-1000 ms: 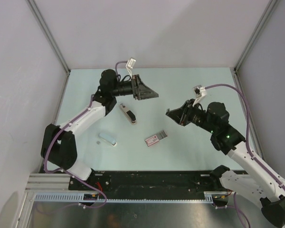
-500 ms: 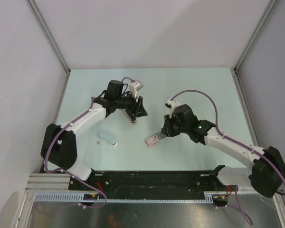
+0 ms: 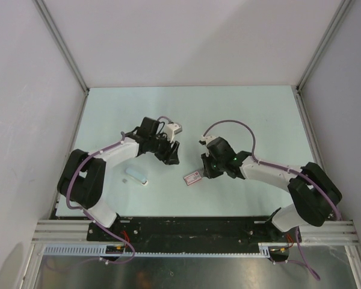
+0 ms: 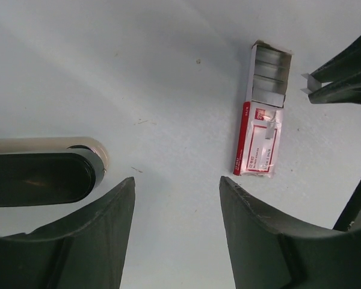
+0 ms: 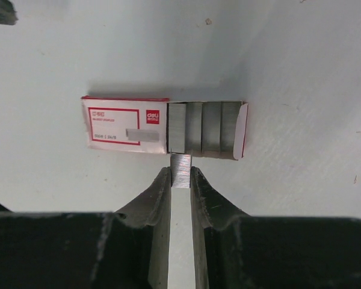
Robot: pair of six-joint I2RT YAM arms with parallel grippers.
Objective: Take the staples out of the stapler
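At the open mouth of the staple box (image 5: 126, 126), my right hand (image 5: 180, 174) is clamped on a staple strip (image 5: 181, 170). I should slide it in slowly, square to the tray, and release only when it lies flat. Its long axis runs along my fingers and points at the box. My left hand (image 4: 175, 180) stands apart, empty, beside the stapler (image 4: 42, 177) on the table.

The staple box (image 5: 125, 126) is white with a red border and a small red logo; the staples (image 5: 203, 126) inside are silver-grey, and so is the strip of staples (image 5: 181, 168). My right gripper (image 5: 180, 176) and left gripper (image 4: 175, 185) are dark, almost black. The stapler (image 4: 42, 177) is black over beige, the table (image 4: 138, 90) pale mint
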